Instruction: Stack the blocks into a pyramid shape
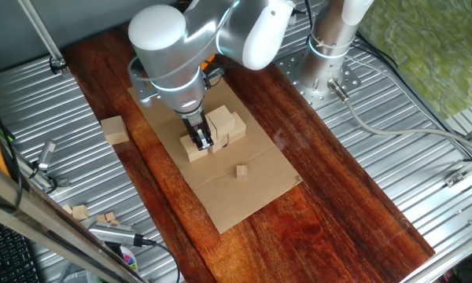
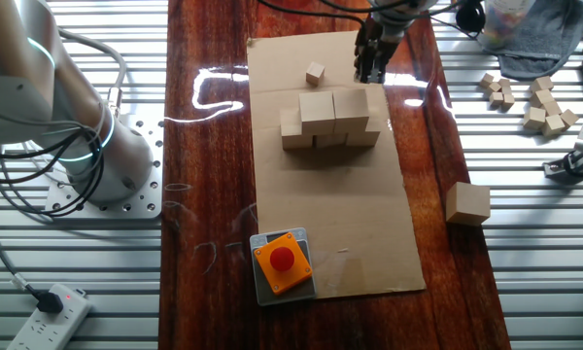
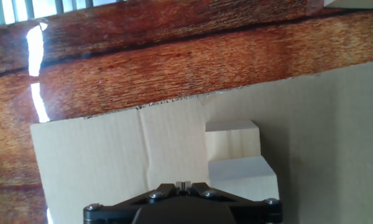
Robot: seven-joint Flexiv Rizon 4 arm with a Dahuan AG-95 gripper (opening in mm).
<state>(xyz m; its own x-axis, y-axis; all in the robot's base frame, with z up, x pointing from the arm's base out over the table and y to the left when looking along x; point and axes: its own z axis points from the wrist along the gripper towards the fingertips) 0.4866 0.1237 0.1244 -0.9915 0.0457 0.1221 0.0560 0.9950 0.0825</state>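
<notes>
Blocks (image 2: 328, 119) stacked in two tiers mid-cardboard (image 2: 340, 233); one more block (image 2: 466, 203) off its edge on the surface (image 2: 204, 146). Only the other fixed view shows the orange box (image 2: 283, 261). Pincer (image 1: 202, 144) beside stack; closed and empty.

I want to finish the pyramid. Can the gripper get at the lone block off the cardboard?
Probably yes. That block sits alone on the table's edge with nothing on or against it, and the gripper hangs free beside the stack.
</notes>
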